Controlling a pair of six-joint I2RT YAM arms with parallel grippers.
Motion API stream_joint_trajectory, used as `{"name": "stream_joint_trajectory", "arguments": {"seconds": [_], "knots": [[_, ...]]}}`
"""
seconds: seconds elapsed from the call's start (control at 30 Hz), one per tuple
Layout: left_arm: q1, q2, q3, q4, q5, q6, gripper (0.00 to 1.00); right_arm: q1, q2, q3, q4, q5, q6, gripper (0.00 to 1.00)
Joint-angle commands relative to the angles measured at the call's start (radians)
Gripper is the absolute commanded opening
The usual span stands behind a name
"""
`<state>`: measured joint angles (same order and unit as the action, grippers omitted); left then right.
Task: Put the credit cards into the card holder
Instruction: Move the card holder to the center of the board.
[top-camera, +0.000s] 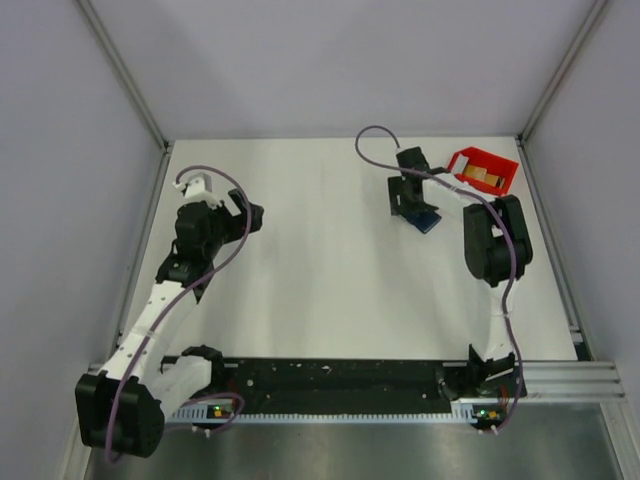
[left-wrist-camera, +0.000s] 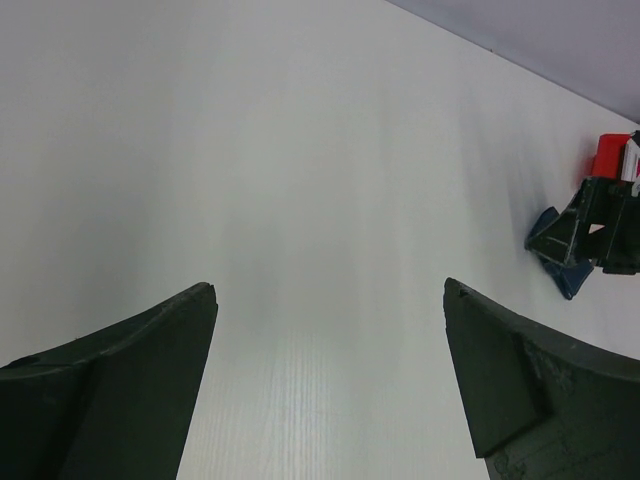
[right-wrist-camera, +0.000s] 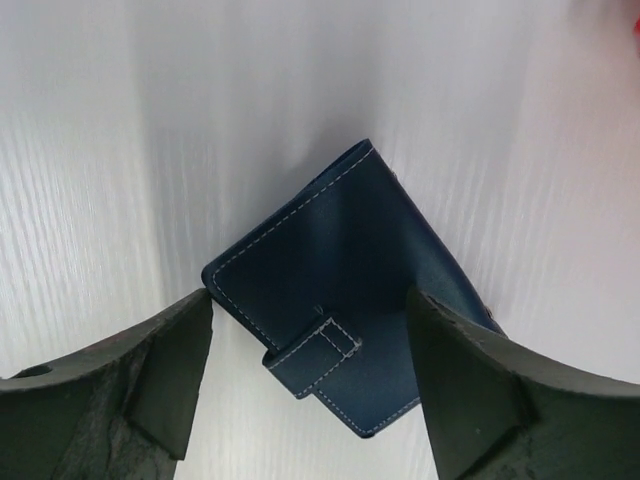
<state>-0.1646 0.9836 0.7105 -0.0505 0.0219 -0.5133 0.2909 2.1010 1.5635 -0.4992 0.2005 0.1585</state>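
Right fingers (right-wrist-camera: 160, 385) wide, straddling the shut card holder (right-wrist-camera: 340, 250), presumably to open it; left fingers (left-wrist-camera: 130, 375) wide, parked clear; credit cards (top-camera: 478, 177) sit in red bin (top-camera: 499, 160).

Left arm (top-camera: 150, 310): reaches away from its base along the left side, elbow bent. Left gripper (left-wrist-camera: 330, 290): aimed rightward, jaws wide apart, gripping nothing. Right arm (top-camera: 495, 245): reaches forward from its base, elbow bent, forearm leftward over the card holder. Right gripper (right-wrist-camera: 310, 295): angled downward, jaws spread wide, clamped on nothing.
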Motion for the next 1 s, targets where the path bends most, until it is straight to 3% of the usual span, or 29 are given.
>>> {"name": "stream_joint_trajectory", "arguments": {"seconds": [0.0,0.1,0.3,0.57,0.63,0.73,0.8,0.9,0.97], "knots": [[0.000,-0.039,-0.016,0.018,0.027,0.015,0.98,0.097,-0.065,-0.134,-0.072,0.112,0.062,0.70],[0.000,-0.042,-0.031,0.026,0.033,0.006,0.98,0.134,-0.107,-0.198,-0.033,0.138,0.081,0.60],[0.002,-0.042,-0.045,0.031,0.055,-0.007,0.98,0.172,-0.219,-0.279,0.020,0.113,0.093,0.24],[0.002,-0.040,-0.055,0.040,0.062,-0.007,0.98,0.189,-0.331,-0.355,0.047,0.011,0.125,0.03],[0.000,-0.036,-0.059,0.041,0.064,-0.007,0.98,0.194,-0.354,-0.362,0.039,-0.018,0.127,0.08],[0.000,-0.030,-0.063,0.043,0.094,-0.002,0.98,0.192,-0.421,-0.381,0.037,-0.003,0.136,0.42],[0.000,-0.019,-0.080,0.115,0.175,0.007,0.98,0.185,-0.473,-0.390,0.040,0.014,0.131,0.54],[-0.016,0.010,-0.103,0.201,0.297,-0.040,0.98,0.139,-0.516,-0.407,0.053,-0.031,0.113,0.63],[-0.058,0.042,-0.103,0.227,0.306,-0.050,0.98,0.076,-0.516,-0.430,0.083,-0.100,0.104,0.68]]}}
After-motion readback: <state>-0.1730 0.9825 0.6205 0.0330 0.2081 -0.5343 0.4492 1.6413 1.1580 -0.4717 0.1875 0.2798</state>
